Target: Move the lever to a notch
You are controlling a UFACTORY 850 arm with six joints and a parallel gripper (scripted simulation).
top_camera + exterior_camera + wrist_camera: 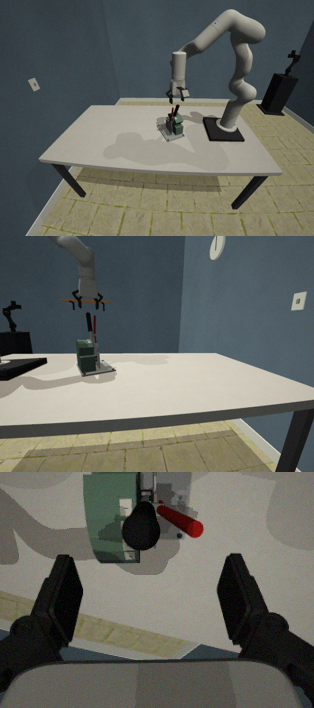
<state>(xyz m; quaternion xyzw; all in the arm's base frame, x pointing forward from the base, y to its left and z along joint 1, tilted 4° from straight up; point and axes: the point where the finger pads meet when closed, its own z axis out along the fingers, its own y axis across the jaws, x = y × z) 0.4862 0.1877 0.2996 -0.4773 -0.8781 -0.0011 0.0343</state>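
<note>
Tool (pixel 176 97) spread fully wide, pinching nothing, hanging above the black handle (pixel 176 109) and clear of it. Pads (pixel 64 594) visible in the wrist view with bare gap between.

Lever unit: green housing (pixel 177 125) on a grey base plate (pixel 168 137), around the middle of the surface (pixel 106 142), nearer the far edge, just beside the arm's black base plate (pixel 237 138). Handle and red bar (pixel 94 325) standing close to upright, side by side, bar apart from handle, so latch judged not yet freed. Number plates too small to read; notch 3 not identifiable.

Risks from here:
- In the wrist view, handle and bar sitting toward the top edge, off the tool's centre line. Straight descent likely to land beside the pair or catch only one.
- Bar angled away from handle: closing with only handle enclosed leaves latch engaged; pushing then loads the mechanism.
- Partial squeeze: latch dragging across notches.
- Early release: latch dropping into wrong notch.
</note>
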